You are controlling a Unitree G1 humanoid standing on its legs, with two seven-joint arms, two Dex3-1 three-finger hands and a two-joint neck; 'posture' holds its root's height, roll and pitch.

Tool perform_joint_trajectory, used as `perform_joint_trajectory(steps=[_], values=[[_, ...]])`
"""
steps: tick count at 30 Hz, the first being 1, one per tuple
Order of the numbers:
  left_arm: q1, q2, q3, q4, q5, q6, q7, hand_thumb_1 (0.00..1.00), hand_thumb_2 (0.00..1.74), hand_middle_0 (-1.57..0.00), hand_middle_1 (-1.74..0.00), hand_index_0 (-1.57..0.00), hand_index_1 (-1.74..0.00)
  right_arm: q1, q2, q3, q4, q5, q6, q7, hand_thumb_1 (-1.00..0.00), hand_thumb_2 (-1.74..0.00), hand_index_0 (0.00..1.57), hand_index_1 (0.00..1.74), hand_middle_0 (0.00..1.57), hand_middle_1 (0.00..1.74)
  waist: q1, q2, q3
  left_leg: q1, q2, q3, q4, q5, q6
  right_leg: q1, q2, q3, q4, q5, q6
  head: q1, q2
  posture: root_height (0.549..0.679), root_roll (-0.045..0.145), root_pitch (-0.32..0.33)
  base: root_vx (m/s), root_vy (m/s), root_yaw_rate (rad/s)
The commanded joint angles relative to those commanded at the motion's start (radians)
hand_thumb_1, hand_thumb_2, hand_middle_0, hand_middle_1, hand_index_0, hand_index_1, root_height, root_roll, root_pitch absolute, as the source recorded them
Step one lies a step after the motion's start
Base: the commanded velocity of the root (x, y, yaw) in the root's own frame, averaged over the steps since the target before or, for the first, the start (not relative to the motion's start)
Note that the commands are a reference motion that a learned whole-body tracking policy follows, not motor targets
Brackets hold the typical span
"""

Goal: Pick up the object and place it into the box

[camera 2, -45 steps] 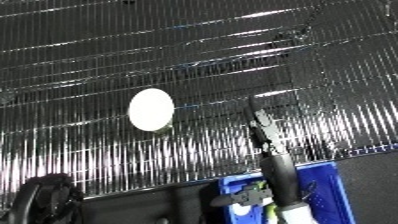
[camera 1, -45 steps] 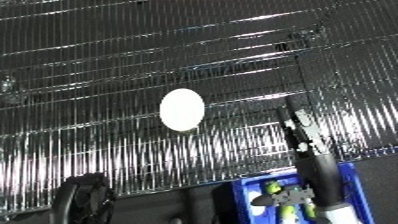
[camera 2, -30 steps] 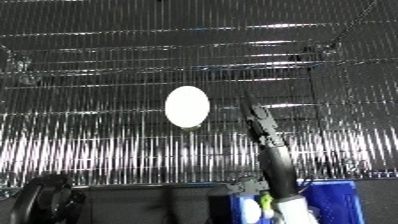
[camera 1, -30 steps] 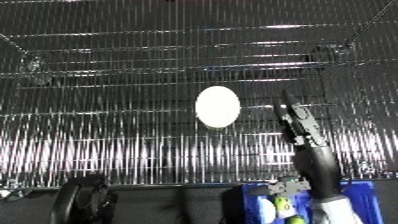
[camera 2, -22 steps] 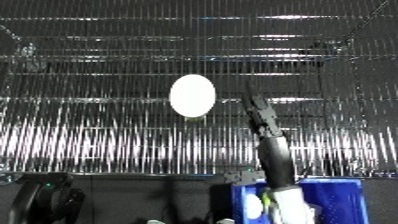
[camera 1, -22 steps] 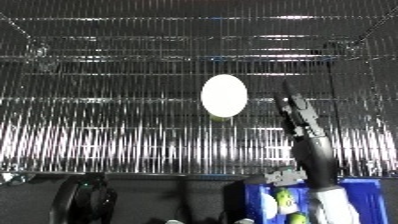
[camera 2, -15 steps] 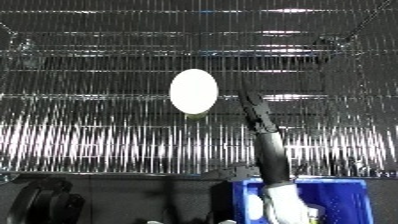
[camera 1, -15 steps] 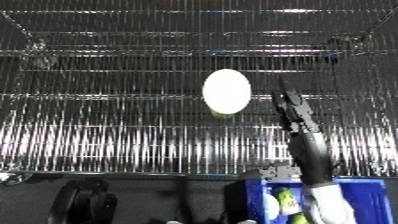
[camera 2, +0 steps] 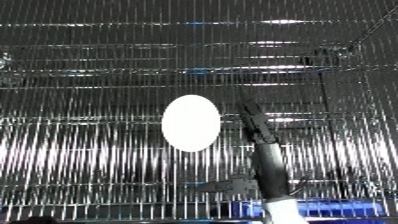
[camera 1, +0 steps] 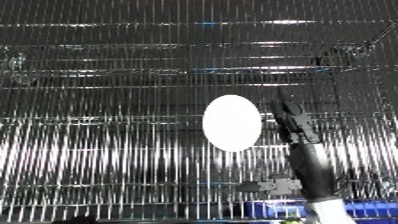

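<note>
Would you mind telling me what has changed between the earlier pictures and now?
The right hand has reached up beside the white oval object, closing most of the gap, but has not taken hold. The view has tilted up, so the blue bin is now only a strip at the bottom. The object itself looks unmoved.

White oval object (camera 1: 232, 123) upright against wire mesh

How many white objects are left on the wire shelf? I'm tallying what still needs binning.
1: a white oval object on the wire shelf, just left of the right hand. Others may lie outside the view.
</note>
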Motion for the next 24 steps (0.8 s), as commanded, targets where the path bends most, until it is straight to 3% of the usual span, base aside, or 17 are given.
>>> perform_joint_trajectory(steps=[6, 11, 17, 24], values=[[-0.012, -0.002, -0.018, 0.004, -0.005, -0.013, 0.014, 1.0, 1.74, -1.57, -1.74, -1.57, -1.74, -0.097, -0.02, 0.014, 0.035, 0.003, -0.006, 0.001, 0.0, 0.0, 0.0, 0.0, 0.0, 0.0, 0.016, 0.013, 0.0, -0.043, -0.004, 0.0, 0.017, -0.006, 0.0059, -0.035, 0.0009, 0.0, 0.008, -0.001, -0.0018, 0.039, 0.057, 0.576, 0.049, 0.219, -0.008, 0.019, -0.002], [-0.014, -0.005, -0.024, 0.011, -0.013, -0.026, 0.012, 1.0, 1.74, -1.57, -1.74, -1.57, -1.74, -0.175, -0.033, 0.032, 0.069, 0.023, 0.009, 0.014, 0.0, 0.0, 0.0, 0.0, 0.0, 0.0, 0.026, 0.023, 0.0, -0.075, -0.007, 0.001, 0.032, -0.011, 0.0097, -0.059, 0.004, 0.0, 0.014, -0.004, -0.0074, 0.054, 0.079, 0.572, 0.049, 0.24, -0.004, 0.018, -0.002], [-0.01, -0.013, -0.027, 0.012, -0.016, -0.031, 0.002, 1.0, 1.74, -1.57, -1.74, -1.57, -1.74, -0.225, -0.026, 0.044, 0.103, 0.068, 0.011, 0.049, -0.3, -0.52, 0.47, 0.52, 0.47, 0.52, 0.036, 0.03, 0.0, -0.094, -0.009, 0.0, 0.046, -0.015, 0.0122, -0.073, 0.0057, -0.001, 0.022, -0.009, -0.0145, 0.07, 0.092, 0.57, 0.05, 0.25, 0.009, 0.001, 0.012], [-0.01, -0.026, -0.029, 0.007, -0.013, -0.033, 0.002, 1.0, 1.74, -1.57, -1.74, -1.57, -1.74, -0.239, 0.004, 0.052, 0.11, 0.07, 0.022, 0.077, -0.65, -1.13, 1.02, 1.13, 1.02, 1.13, 0.04, 0.032, 0.0, -0.089, -0.012, -0.002, 0.041, -0.012, 0.0135, -0.068, 0.0085, -0.006, 0.017, -0.008, -0.0169, 0.066, 0.105, 0.571, 0.053, 0.251, 0.006, -0.011, 0.025]])
